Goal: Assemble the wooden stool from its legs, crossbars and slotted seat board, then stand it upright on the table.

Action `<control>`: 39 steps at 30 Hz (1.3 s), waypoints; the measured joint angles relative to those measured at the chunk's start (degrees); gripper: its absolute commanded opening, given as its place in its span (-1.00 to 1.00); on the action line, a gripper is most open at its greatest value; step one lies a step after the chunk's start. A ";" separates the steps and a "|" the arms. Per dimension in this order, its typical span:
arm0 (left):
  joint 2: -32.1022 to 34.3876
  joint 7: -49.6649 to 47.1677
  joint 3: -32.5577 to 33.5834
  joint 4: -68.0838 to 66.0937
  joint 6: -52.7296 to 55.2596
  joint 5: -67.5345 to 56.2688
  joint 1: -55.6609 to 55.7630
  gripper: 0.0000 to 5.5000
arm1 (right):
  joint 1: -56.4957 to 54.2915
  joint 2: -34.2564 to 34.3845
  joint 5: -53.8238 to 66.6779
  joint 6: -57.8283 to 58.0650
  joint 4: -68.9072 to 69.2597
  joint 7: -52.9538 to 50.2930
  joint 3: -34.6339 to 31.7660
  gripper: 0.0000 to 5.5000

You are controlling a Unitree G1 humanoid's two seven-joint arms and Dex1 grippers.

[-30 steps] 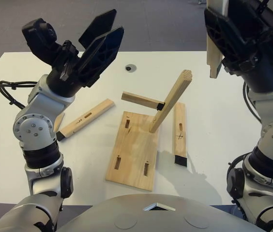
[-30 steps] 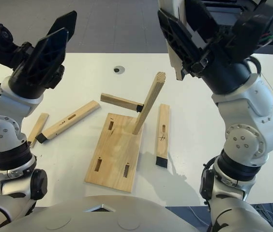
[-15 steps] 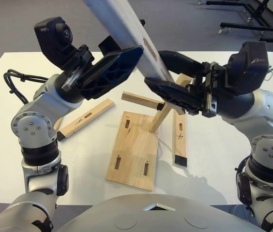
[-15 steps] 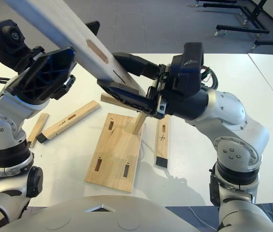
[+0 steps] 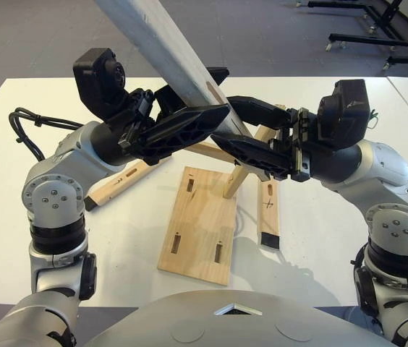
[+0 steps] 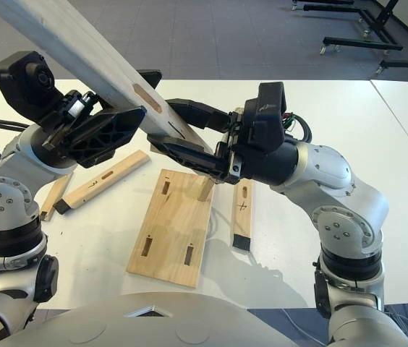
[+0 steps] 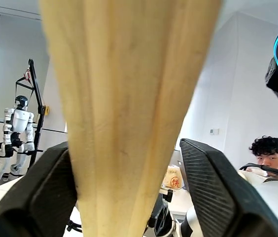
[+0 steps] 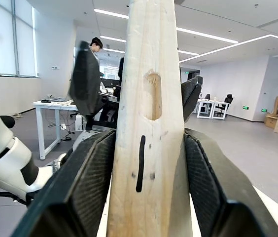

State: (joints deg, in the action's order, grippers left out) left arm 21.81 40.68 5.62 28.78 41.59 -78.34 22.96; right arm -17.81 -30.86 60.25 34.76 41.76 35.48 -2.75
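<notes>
Gripping from both sides now: the raised leg [image 5: 162,45] is up in the air over the table [image 5: 334,238], slanting away toward 11 o'clock, with its slot and a dark pen mark facing the right wrist camera. The right gripper [image 5: 222,118] is clamped across its lower end, both fingers pressed flat to the wood. The left gripper [image 5: 226,89] comes in from 9 o'clock and has its fingers closed on the same leg just above, one finger on each side.

Down below, the seat board [image 5: 204,224] lies flat, slots up. At its 1 o'clock corner a planted leg [image 5: 237,179] stands tilted in a slot, leaning toward 1 o'clock, with a crossbar [image 5: 210,151] jutting off it toward 9. At the board's 3 o'clock a spare leg [image 5: 268,213] lies flat just beside it. Out at 10 o'clock lies another loose leg [image 5: 121,181], and farther toward 9 a short bar [image 6: 53,194].
</notes>
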 measured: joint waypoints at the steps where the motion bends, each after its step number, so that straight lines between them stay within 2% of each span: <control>1: 0.00 -0.21 0.02 0.00 0.00 -0.11 -0.04 -0.01 | 0.00 -0.04 -0.02 -0.03 0.00 0.08 0.03 -0.23; 5: -0.09 -0.99 -0.01 -0.02 -0.01 -0.26 -0.10 -0.19 | 0.00 -0.52 -0.79 -0.61 0.28 0.68 0.32 -0.23; 22: 0.04 -0.69 -0.44 -0.11 -1.31 2.16 -0.13 -0.21 | -0.38 -1.37 -3.04 -1.72 -0.50 1.17 0.56 -0.23; 23: 0.04 -0.56 -0.45 -0.19 -1.47 2.51 -0.14 -0.21 | -0.48 -1.41 -3.04 -1.63 -0.61 1.11 0.56 -0.10; 28: 0.32 0.41 -0.35 -1.32 -1.68 4.04 -1.04 -0.26 | -0.92 -1.66 -1.80 -0.75 -1.32 -0.71 -0.20 0.27; 35: 0.32 2.68 -0.30 -2.04 -2.23 5.90 -1.76 -0.26 | -0.79 -3.53 -1.14 0.14 -1.37 -1.80 -2.85 0.67; 39: 0.39 3.93 0.24 -3.13 -4.93 10.17 -1.80 -0.26 | 0.37 -5.72 3.50 0.49 -1.48 -1.83 -8.03 0.91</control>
State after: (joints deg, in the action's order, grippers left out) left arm 22.20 44.60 5.86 25.65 36.66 -68.18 21.16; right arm -17.44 -36.58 63.75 35.25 40.28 33.64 -10.78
